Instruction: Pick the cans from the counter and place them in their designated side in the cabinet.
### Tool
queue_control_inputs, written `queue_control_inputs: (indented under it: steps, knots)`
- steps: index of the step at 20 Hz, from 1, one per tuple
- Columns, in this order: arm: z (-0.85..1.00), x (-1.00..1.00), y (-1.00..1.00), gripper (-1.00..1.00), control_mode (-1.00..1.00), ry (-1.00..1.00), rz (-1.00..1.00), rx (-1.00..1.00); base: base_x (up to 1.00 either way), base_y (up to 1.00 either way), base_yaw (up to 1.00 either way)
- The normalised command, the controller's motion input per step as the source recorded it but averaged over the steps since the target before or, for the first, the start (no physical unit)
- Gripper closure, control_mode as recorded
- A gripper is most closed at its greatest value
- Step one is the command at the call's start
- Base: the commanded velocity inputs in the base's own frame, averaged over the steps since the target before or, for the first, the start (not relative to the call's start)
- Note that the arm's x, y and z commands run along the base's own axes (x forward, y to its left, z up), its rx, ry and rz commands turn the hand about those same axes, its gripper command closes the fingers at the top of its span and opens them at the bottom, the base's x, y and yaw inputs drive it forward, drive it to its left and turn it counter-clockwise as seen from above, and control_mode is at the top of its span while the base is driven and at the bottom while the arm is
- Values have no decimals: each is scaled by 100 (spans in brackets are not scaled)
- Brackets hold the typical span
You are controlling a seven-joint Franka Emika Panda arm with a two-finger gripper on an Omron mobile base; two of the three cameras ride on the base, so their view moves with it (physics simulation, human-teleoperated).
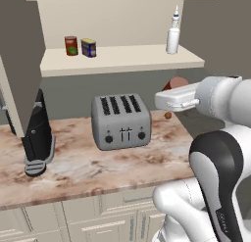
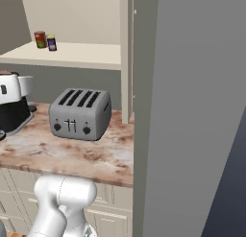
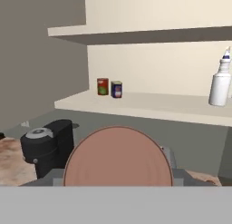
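Near field: arm rises at lower right of the left base view. The claw (image 1: 174, 92) hangs above the right end of the desk (image 1: 98, 170), off its surface. At its front sits a round pinkish-brown object (image 3: 118, 157). In the hand view that object's flat face covers the lower middle, and both fingers show, one at each side of it. The object is clear of the desk and tight against the claw, so I read it as pinched between the jaws. Whether it is a can I cannot tell, as no label shows.

Mid field: a grey four-slot toaster (image 1: 121, 121) stands on the desk. A black appliance (image 1: 37, 135) stands at the desk's left end. In the right base view the hand overlaps that appliance, and its top is cut off there.

Far field: the red-brown can (image 1: 71, 45) and the blue can (image 1: 88, 47) stand upright just beside each other on the cabinet shelf (image 1: 132, 59), toward its left end. The red-brown one is further left.

View differences: a white squeeze bottle (image 1: 172, 35) stands at the shelf's right end, well apart from the cans. It shows in the left base and hand views. In the right base view the open grey-brown cabinet door (image 2: 192, 111) blocks that end of the shelf. The can labels are too small to read.
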Motion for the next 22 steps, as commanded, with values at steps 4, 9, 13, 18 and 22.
queue_control_inputs:
  steps: [4, 9, 13, 18, 22]
  knots:
    - [21, 0, 0, 100, -100, -5, 0, 1, 0, 0, 0]
    - [4, 12, 0, 100, -100, -5, 0, 1, 0, 0, 0]
    - [0, 21, 0, 100, -100, -4, 0, 1, 0, 0, 0]
    - [3, 24, 0, 100, -100, -4, 0, 1, 0, 0, 0]
    - [8, 26, 0, 100, -100, -4, 0, 1, 0, 0, 0]
